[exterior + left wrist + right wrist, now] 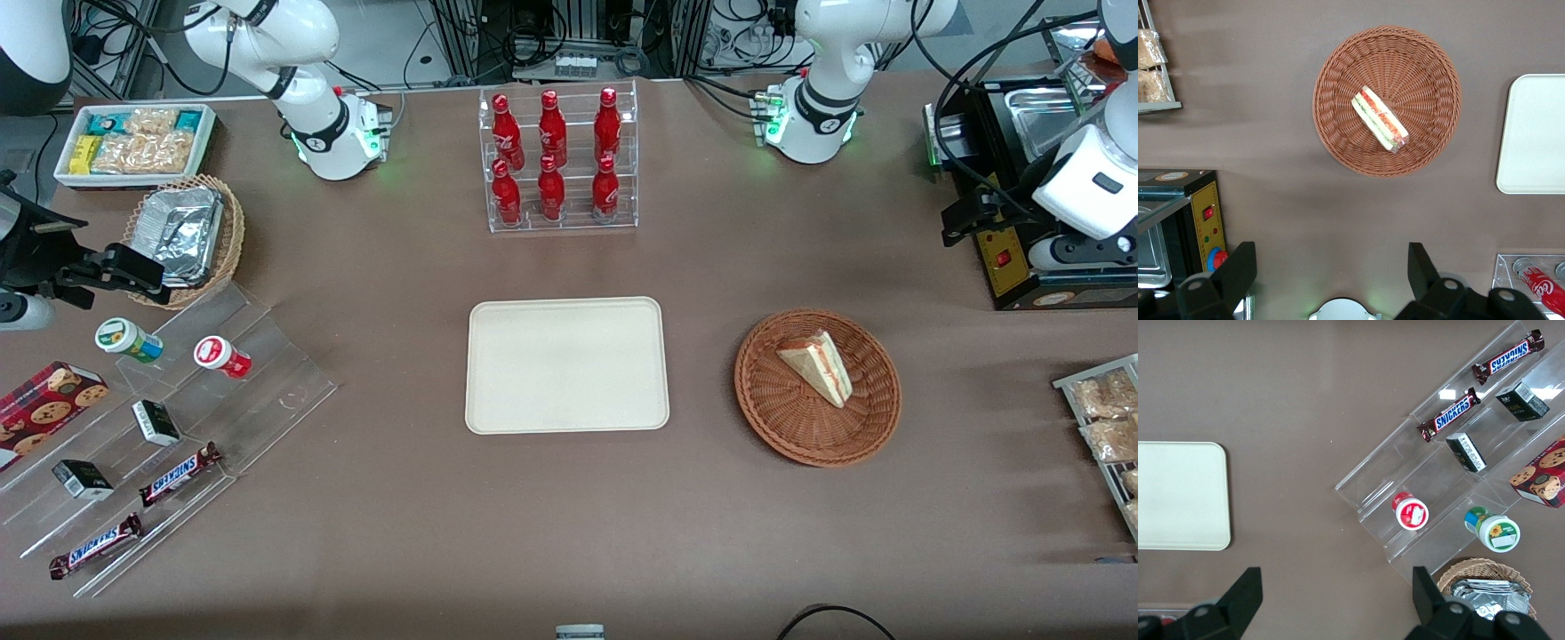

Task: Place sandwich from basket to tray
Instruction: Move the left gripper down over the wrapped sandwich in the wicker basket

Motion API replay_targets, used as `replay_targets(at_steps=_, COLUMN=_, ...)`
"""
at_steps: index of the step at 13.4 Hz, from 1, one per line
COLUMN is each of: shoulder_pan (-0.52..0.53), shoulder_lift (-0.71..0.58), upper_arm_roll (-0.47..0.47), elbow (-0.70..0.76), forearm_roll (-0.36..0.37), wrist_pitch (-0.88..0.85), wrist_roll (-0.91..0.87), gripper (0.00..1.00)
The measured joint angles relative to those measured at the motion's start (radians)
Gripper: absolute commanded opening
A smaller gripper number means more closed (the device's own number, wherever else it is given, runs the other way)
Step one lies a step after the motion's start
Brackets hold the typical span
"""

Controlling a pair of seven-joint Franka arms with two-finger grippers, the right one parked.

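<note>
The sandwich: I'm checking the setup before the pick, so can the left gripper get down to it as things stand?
Probably yes. The sandwich lies uncovered and alone in the shallow basket, with nothing above it. The gripper hangs open, well above the table, with no obstacle in between.

The sandwich [818,366] lies in the round brown basket [766,400], well apart from the bare cream tray [566,365] at mid-table. The gripper [982,216] hangs high near the black appliance [1022,267] toward the working arm's end, its dark shape hard to make out.
</note>
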Motion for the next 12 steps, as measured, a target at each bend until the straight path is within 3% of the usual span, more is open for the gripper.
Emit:
replay_targets(at_steps=7, shoulder_pan=-0.005, shoulder_lift=0.052, upper_arm_roll=-0.001, elbow=-0.035, forearm_roll=0.000, wrist_pitch=0.064, wrist_roll=-0.026, gripper=1.00)
replay_targets(at_steps=12, shoulder_pan=-0.073, shoulder_lift=0.104, upper_arm_roll=-0.009, elbow=-0.295, forearm_roll=0.000, wrist_pitch=0.472, wrist_roll=-0.437, gripper=1.00)
